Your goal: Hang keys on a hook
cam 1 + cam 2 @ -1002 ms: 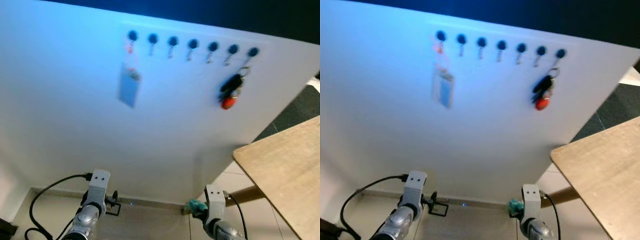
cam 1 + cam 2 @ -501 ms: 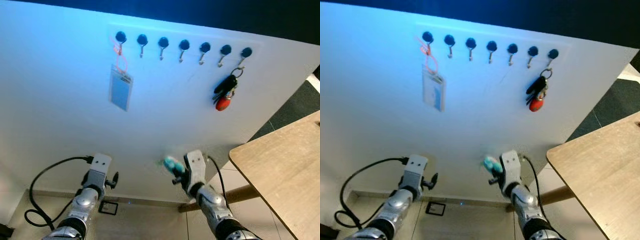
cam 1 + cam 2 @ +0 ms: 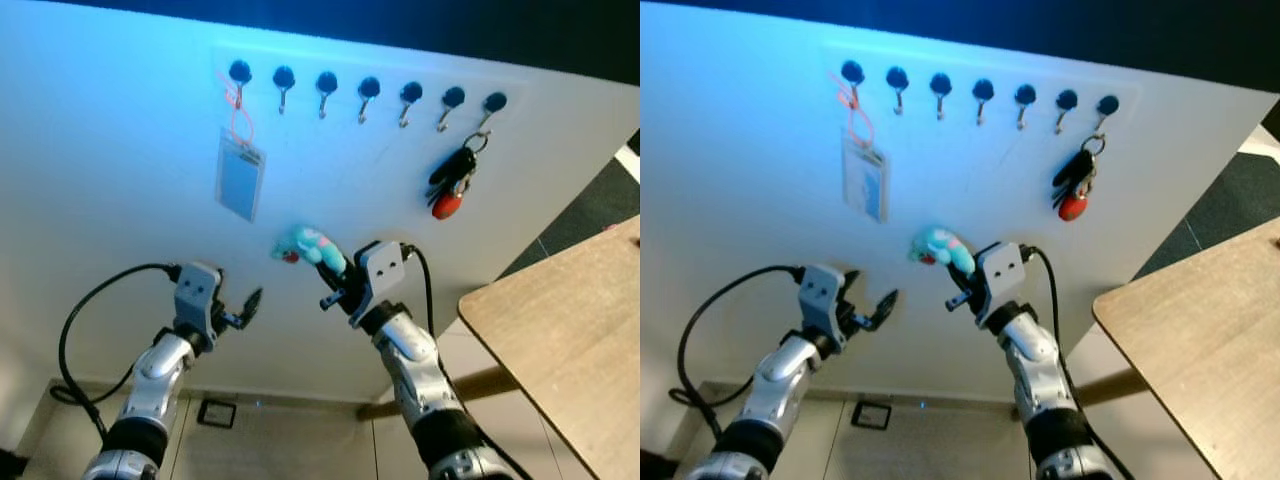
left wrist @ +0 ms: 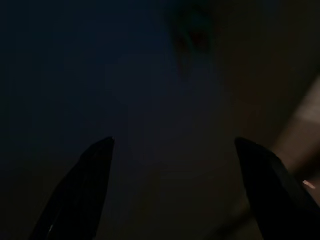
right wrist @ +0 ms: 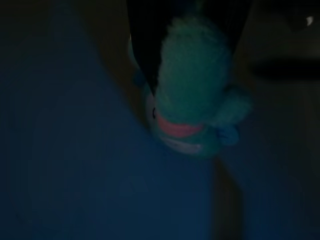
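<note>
Teal plush keys (image 3: 308, 247), pinched in the right gripper (image 3: 332, 280), sit well below the hook row (image 3: 368, 88); left gripper (image 3: 247, 303) spread, farther off.

We see white wall panel (image 3: 130, 150) ahead; clear badge holder (image 3: 239, 186) on orange-red lanyard (image 3: 238, 112) hanging flat against it, upper left; dark key bunch with red fob (image 3: 454, 186) hanging well to right of badge; light wooden table (image 3: 570, 350) corner at lower right; small black-framed square (image 3: 210, 412) low by floor; dark flooring (image 3: 590, 225) beyond panel's right edge.
</note>
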Controlling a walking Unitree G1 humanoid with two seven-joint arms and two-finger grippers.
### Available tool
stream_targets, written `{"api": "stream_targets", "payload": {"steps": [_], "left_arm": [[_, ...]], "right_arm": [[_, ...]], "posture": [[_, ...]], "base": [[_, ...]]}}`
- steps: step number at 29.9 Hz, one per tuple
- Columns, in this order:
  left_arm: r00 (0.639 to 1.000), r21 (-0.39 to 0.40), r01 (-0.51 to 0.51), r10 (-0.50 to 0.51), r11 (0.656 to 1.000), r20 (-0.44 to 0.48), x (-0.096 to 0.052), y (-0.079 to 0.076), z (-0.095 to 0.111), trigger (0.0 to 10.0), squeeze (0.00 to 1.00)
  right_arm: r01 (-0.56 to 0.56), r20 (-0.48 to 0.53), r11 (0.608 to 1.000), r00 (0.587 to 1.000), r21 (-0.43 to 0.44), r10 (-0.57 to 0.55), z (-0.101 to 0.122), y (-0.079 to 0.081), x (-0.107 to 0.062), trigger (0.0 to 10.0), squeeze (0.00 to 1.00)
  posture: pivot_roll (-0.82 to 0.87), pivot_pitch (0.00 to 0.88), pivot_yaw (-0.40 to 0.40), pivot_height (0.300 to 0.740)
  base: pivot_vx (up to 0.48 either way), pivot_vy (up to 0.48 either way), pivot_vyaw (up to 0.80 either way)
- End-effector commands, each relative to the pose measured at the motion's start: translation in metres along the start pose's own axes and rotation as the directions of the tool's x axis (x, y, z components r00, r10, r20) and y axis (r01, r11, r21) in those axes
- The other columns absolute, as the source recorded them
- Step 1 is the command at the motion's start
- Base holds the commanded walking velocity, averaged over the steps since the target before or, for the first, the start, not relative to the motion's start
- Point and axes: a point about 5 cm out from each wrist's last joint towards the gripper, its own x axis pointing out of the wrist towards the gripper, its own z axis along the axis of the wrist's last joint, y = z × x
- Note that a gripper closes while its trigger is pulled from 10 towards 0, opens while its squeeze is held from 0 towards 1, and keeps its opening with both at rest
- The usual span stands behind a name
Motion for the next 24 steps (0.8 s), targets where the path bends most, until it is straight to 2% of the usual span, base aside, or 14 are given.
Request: {"api": "stream_targets", "payload": {"steps": [1, 2, 4, 6, 7, 8, 10, 12, 16, 17, 19, 22, 23, 24], "left_arm": [[0.994, 0.001, 0.105, -0.105, 0.994, 0.026, -0.001, -0.011, 0.008, 10.0, 0.00], [0.994, 0.001, 0.105, -0.105, 0.994, 0.026, -0.001, -0.011, 0.008, 10.0, 0.00], [0.989, 0.008, 0.139, -0.139, 0.990, 0.058, -0.004, -0.018, 0.015, 10.0, 0.00], [0.989, 0.008, 0.139, -0.139, 0.990, 0.058, -0.004, -0.018, 0.015, 10.0, 0.00], [0.986, 0.014, 0.146, -0.146, 0.989, 0.078, -0.005, -0.021, 0.020, 10.0, 0.00], [0.981, 0.025, 0.154, -0.156, 0.988, 0.116, -0.007, -0.024, 0.030, 10.0, 0.00], [0.979, 0.045, 0.133, -0.138, 0.990, 0.153, -0.007, -0.023, 0.039, 10.0, 0.00], [0.979, 0.045, 0.133, -0.138, 0.990, 0.153, -0.007, -0.023, 0.039, 10.0, 0.00], [0.971, 0.068, 0.048, -0.062, 0.997, 0.231, -0.001, -0.015, 0.057, 10.0, 0.00], [0.971, 0.068, 0.048, -0.062, 0.997, 0.231, -0.001, -0.015, 0.057, 10.0, 0.00], [0.969, 0.070, 0.037, -0.052, 0.997, 0.239, 0.000, -0.014, 0.059, 10.0, 0.00], [0.965, 0.064, 0.029, -0.045, 0.998, 0.257, 0.001, -0.013, 0.066, 10.0, 0.00], [0.965, 0.064, 0.029, -0.045, 0.998, 0.257, 0.001, -0.013, 0.066, 10.0, 0.00], [0.964, 0.055, 0.027, -0.040, 0.998, 0.264, 0.002, -0.013, 0.071, 10.0, 0.00]], "right_arm": [[-0.060, 0.015, 0.998, 0.998, -0.025, 0.061, 0.005, 0.010, -0.004, 10.0, 0.00], [-0.060, 0.015, 0.998, 0.998, -0.025, 0.061, 0.005, 0.010, -0.004, 10.0, 0.00], [-0.095, 0.061, 0.986, 0.993, -0.134, 0.103, 0.016, 0.017, -0.009, 10.0, 0.00], [-0.095, 0.061, 0.986, 0.993, -0.134, 0.103, 0.016, 0.017, -0.009, 10.0, 0.00], [-0.091, 0.089, 0.977, 0.990, -0.193, 0.110, 0.022, 0.019, -0.012, 10.0, 0.00], [-0.028, 0.153, 0.966, 0.986, -0.258, 0.070, 0.034, 0.017, -0.017, 10.0, 0.00], [0.010, 0.204, 0.938, 0.977, -0.347, 0.065, 0.046, 0.015, -0.019, 10.0, 0.00], [0.010, 0.204, 0.938, 0.977, -0.347, 0.065, 0.046, 0.015, -0.019, 10.0, 0.00], [0.149, 0.336, 0.835, 0.941, -0.529, 0.045, 0.077, 0.011, -0.020, 10.0, 0.00], [0.149, 0.336, 0.835, 0.941, -0.529, 0.045, 0.077, 0.011, -0.020, 10.0, 0.00], [0.180, 0.360, 0.812, 0.932, -0.556, 0.040, 0.083, 0.010, -0.020, 10.0, 0.00], [0.230, 0.406, 0.729, 0.911, -0.645, 0.071, 0.098, 0.011, -0.019, 10.0, 0.00], [0.230, 0.406, 0.729, 0.911, -0.645, 0.071, 0.098, 0.011, -0.019, 10.0, 0.00], [0.248, 0.419, 0.690, 0.904, -0.680, 0.088, 0.103, 0.013, -0.019, 10.0, 0.00]], "posture": [[0.08, 0.023, -0.100, 0.740], [0.08, 0.023, -0.100, 0.740], [0.08, 0.023, -0.096, 0.740], [0.08, 0.023, -0.096, 0.740], [0.08, 0.023, -0.095, 0.740], [0.08, 0.022, -0.093, 0.740], [0.07, 0.023, -0.092, 0.740], [0.07, 0.023, -0.092, 0.740], [0.07, 0.019, -0.090, 0.740], [0.07, 0.019, -0.090, 0.740], [0.07, 0.019, -0.089, 0.740], [0.07, 0.020, -0.087, 0.740], [0.07, 0.020, -0.087, 0.740], [0.07, 0.021, -0.087, 0.740]], "base": [[0.000, 0.000, 0.00], [0.000, 0.000, 0.00], [0.000, 0.000, 0.00], [0.000, 0.000, 0.00], [0.000, 0.000, 0.00], [0.000, 0.000, 0.00], [0.000, 0.000, 0.00], [0.000, 0.000, 0.00], [0.000, 0.000, 0.00], [0.000, 0.000, 0.00], [0.000, 0.000, 0.00], [0.000, 0.000, 0.00], [0.000, 0.000, 0.00], [0.000, 0.000, 0.00]]}}
